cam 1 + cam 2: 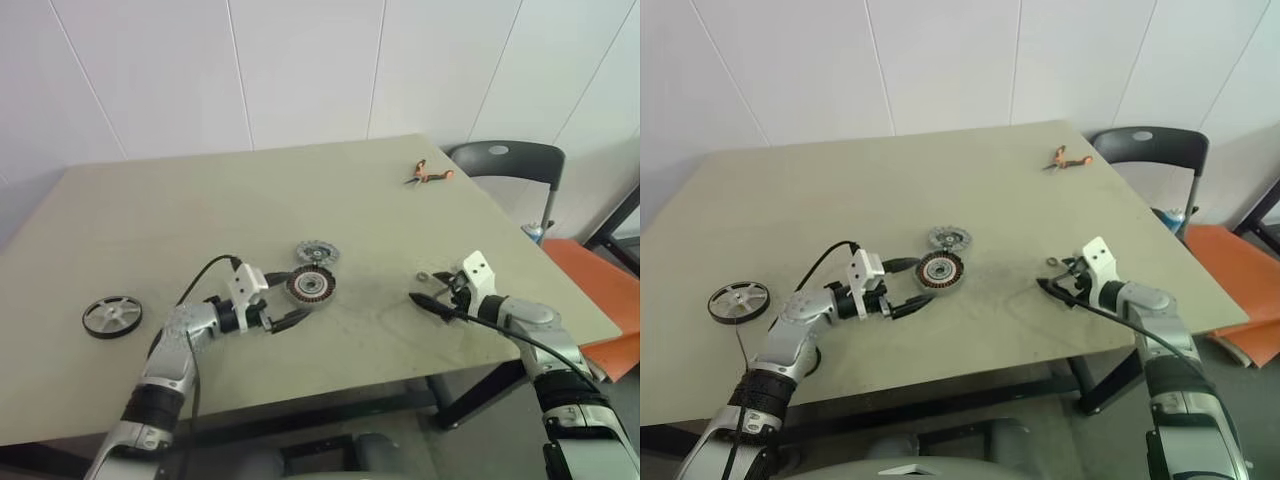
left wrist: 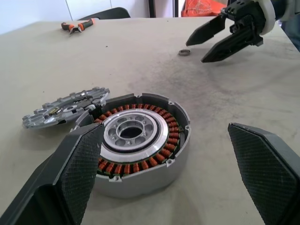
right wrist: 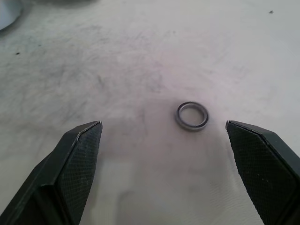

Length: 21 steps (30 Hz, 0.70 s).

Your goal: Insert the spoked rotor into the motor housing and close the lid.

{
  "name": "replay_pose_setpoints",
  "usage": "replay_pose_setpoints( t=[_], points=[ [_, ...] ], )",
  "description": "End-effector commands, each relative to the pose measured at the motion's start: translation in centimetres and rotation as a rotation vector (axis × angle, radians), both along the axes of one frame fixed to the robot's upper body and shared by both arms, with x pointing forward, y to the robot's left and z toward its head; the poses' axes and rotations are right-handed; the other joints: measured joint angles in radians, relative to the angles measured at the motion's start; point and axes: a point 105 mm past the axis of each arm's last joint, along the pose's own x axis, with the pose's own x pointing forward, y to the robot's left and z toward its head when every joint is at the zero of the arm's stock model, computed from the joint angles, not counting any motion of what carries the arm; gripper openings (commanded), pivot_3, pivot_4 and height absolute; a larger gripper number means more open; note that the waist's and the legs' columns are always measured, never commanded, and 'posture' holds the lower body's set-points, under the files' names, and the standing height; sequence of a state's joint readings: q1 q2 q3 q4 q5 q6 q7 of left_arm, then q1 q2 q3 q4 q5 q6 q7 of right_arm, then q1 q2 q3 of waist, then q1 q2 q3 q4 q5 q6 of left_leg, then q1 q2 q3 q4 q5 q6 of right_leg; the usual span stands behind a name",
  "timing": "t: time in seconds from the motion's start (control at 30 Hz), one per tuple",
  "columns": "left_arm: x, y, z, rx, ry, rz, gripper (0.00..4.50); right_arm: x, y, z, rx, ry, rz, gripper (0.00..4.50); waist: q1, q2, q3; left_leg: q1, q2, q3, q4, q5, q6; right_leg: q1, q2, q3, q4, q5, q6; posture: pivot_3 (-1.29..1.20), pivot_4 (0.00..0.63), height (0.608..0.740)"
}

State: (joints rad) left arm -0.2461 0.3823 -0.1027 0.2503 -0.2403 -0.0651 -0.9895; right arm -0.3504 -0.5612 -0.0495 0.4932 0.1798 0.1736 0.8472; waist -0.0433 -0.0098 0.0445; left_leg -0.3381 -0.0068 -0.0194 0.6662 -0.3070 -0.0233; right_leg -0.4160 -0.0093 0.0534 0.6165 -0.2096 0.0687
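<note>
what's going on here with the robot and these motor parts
Nothing is held yet. The left gripper sits open right beside the motor housing, with the lid lying just behind it. The spoked rotor lies untouched far off on the table's left side. The right gripper hangs open by a small metal ring.

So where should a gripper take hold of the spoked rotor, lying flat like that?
By its black outer rim. The spoked rotor lies flat at the table's left edge, apart from the motor housing, so coming from above with one finger through a gap between spokes and one outside the rim looks best.
</note>
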Motion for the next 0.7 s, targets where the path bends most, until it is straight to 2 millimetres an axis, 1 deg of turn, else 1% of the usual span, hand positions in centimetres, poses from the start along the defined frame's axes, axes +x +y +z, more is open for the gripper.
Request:
replay_pose_setpoints(
  t=[0.03, 0.23, 0.5, 0.67, 0.7],
  points=[
    [0.1, -0.3, 1.7, -0.001, -0.066, -0.017, 4.50, 1.0, 1.0, 1.2, 0.026, -0.064, 0.003, 4.41, 0.000, 0.000, 0.000, 0.000, 0.000, 0.000, 0.000, 0.000, 0.000, 0.000, 0.000, 0.000, 0.000, 0.000, 0.000, 0.00, 0.000, 0.740],
    [-0.1, -0.6, 2.2, 0.006, -0.079, -0.030, 4.50, 1.6, 0.8, 0.8, 0.059, -0.049, -0.059, 4.41, -0.001, 0.000, 0.000, 0.000, 0.000, 0.000, 0.000, 0.000, 0.000, 0.001, 0.000, 0.000, 0.000, 0.000, 0.000, 0.00, 0.000, 0.740],
    [-0.6, -0.9, 2.1, 0.015, -0.079, -0.040, 4.50, 2.5, -0.3, 0.3, 0.047, -0.032, -0.133, 4.41, -0.001, 0.000, 0.000, 0.001, 0.000, 0.000, 0.000, 0.000, 0.000, 0.004, 0.000, 0.000, 0.000, 0.000, 0.000, 0.00, 0.000, 0.740],
    [-0.8, -1.0, 2.1, 0.019, -0.080, -0.042, 4.50, 2.5, -0.6, -0.2, 0.028, -0.013, -0.136, 4.41, -0.001, 0.000, 0.000, 0.002, 0.000, 0.000, 0.000, 0.000, 0.000, 0.005, 0.000, 0.000, 0.000, 0.000, 0.000, 0.00, 0.000, 0.740],
    [-0.8, -1.0, 2.1, 0.020, -0.080, -0.041, 4.50, 2.4, -0.6, -0.3, 0.027, -0.010, -0.134, 4.25, -0.001, 0.000, 0.000, 0.002, 0.000, 0.000, 0.000, 0.000, 0.000, 0.005, 0.000, 0.000, 0.000, 0.000, 0.000, 0.00, 0.000, 0.740]
  ],
)
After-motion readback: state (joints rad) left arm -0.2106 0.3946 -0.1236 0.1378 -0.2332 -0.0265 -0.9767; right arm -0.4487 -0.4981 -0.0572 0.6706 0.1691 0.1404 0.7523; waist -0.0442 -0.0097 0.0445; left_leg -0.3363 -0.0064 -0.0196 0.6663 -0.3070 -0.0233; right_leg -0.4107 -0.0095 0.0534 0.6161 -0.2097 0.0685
